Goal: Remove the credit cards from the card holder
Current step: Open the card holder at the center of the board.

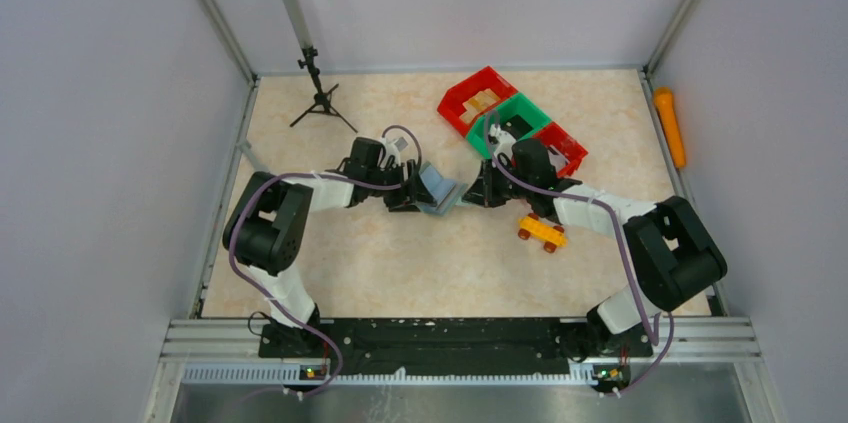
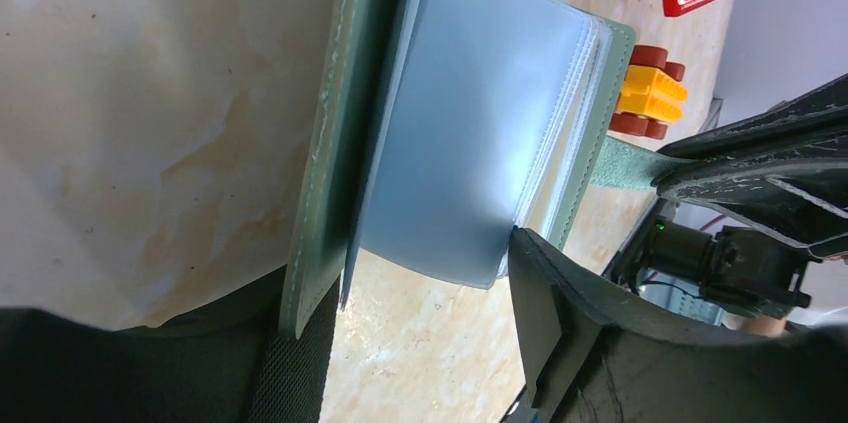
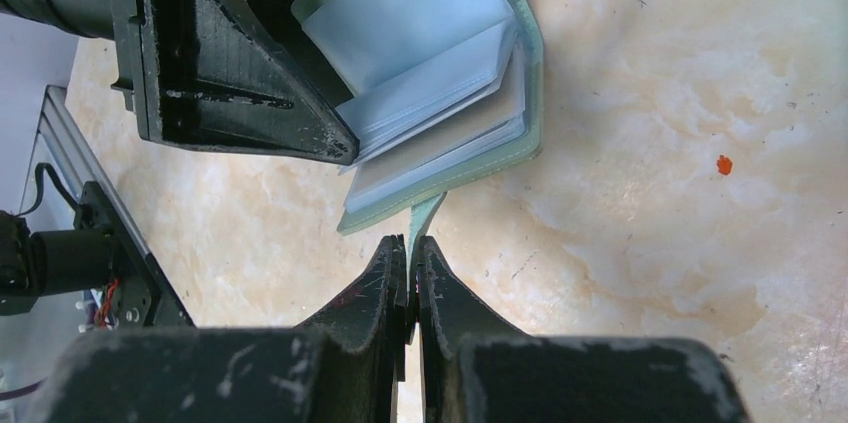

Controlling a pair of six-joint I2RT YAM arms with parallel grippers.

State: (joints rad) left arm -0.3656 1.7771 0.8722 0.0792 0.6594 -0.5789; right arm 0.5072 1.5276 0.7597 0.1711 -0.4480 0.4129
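**Card holder open at table centre, held by its tab**

You have the thin grey-green square card holder [image 1: 438, 193] held up open near the centre of the overhead frame, above the beige marble-patterned table top [image 1: 400, 263]. Its pale bluish clear plastic sleeves [image 2: 470, 133] fan out from the cover and fill the upper middle of the left wrist view. Whether cards sit in them cannot be told.

The holder's small green tab [image 3: 424, 215] points toward the lower centre of the right wrist view. There your right gripper [image 3: 412, 278] is pinched tight on it, with only the tab between the fingers.

Your left gripper [image 1: 412, 190] meets the holder from the left in the overhead frame. Its jaws stand wide apart on either side of the cover and sleeves, not closed on them. One black finger [image 2: 560, 313] touches the lower edge of the sleeves. The other lies at the lower left, under the cover edge.

Surroundings, overhead frame:
- A yellow plastic toy car with reddish-brown wheels [image 1: 541, 232] sits lower right of the holder, apart from it.
- A row of red and green plastic bins [image 1: 535, 111] sits upper right of centre.
- A black tripod stand [image 1: 318, 98] is at upper left.
- An orange cylinder [image 1: 670, 126] lies along the right edge.
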